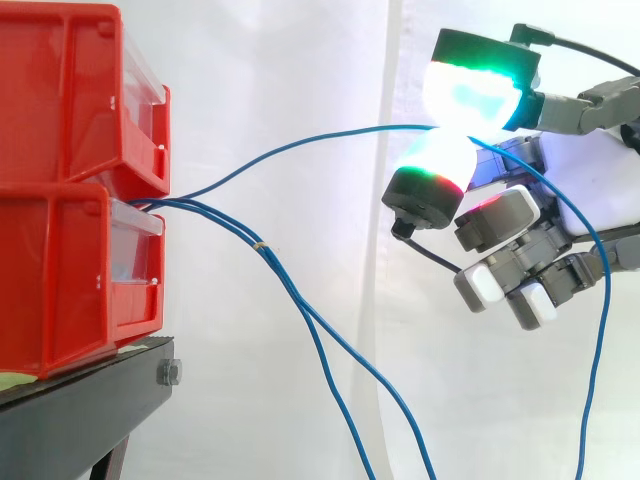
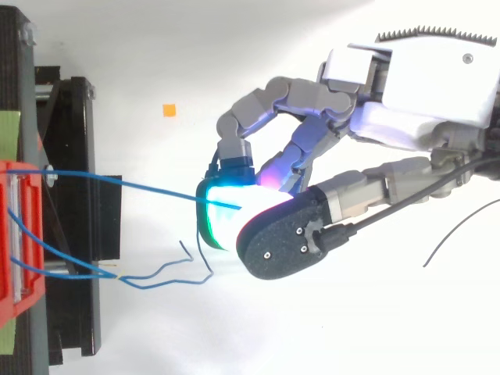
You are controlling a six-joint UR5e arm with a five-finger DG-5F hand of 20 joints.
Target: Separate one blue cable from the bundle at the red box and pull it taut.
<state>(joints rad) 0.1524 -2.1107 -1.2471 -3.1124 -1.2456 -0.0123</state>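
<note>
Two stacked red boxes (image 1: 70, 190) sit on a black stand (image 1: 80, 410) at the left. A bundle of thin blue cables (image 1: 290, 290) leaves the gap between them. One blue cable (image 1: 300, 148) rises away from the others and runs right to my hand (image 1: 590, 190). Two glowing fingertips (image 1: 470, 95) pinch that cable between them, so the hand is shut on it. From above, the cable (image 2: 117, 181) runs nearly straight from the box (image 2: 19, 234) to the hand (image 2: 406, 101). Past the pinch it drops down the right side. The other cables (image 2: 148, 277) hang slack.
A white curtain backs the scene. A small orange marker (image 2: 169, 110) lies on the white floor. The black stand (image 2: 74, 219) shows at the left from above, with a bolt (image 1: 169, 373) on its front edge.
</note>
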